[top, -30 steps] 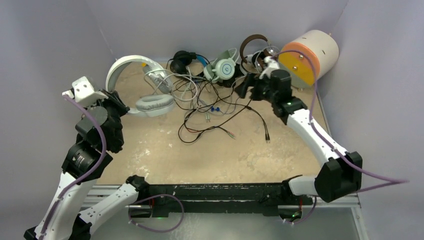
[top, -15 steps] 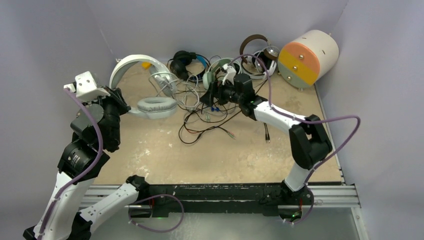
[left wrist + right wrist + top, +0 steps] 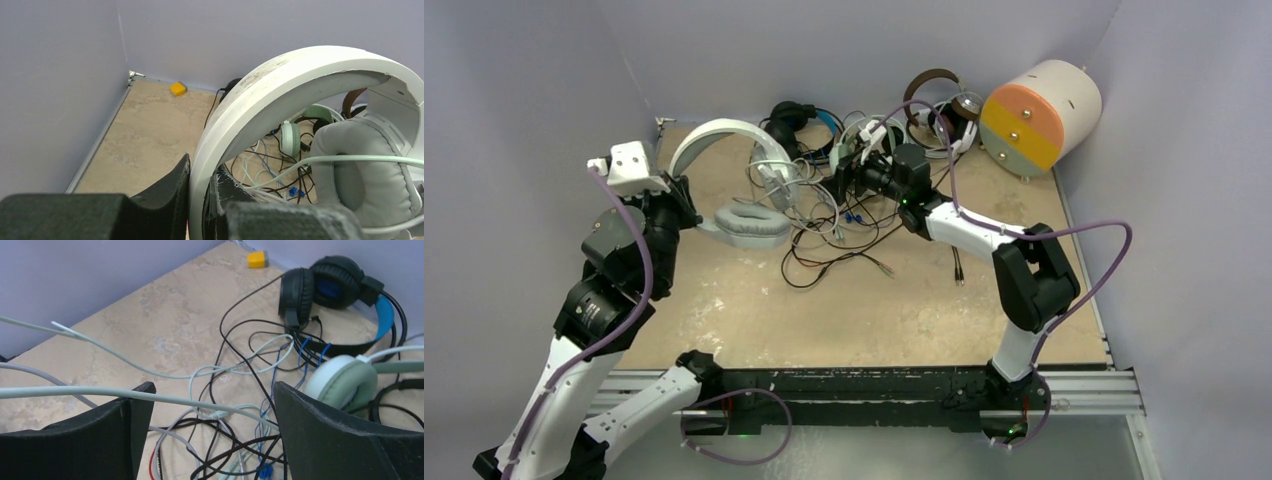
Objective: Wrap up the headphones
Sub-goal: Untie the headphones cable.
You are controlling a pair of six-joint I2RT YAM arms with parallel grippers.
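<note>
Headset (image 3: 709, 137) shifted centreward, band pinched by left gripper (image 3: 200, 187); right gripper (image 3: 210, 405), fingers spread, swung over cable tangle (image 3: 844, 225): wrap likely starting.

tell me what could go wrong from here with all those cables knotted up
1. The left fingers clamp the big white over-ear headset, and its pale cable seems to run into the tangle of thin cables; pulling may drag the mint-green headset along.
2. The open right fingers straddle that tangle with a pale cord across them; closing could pinch the wrong strands.
</note>
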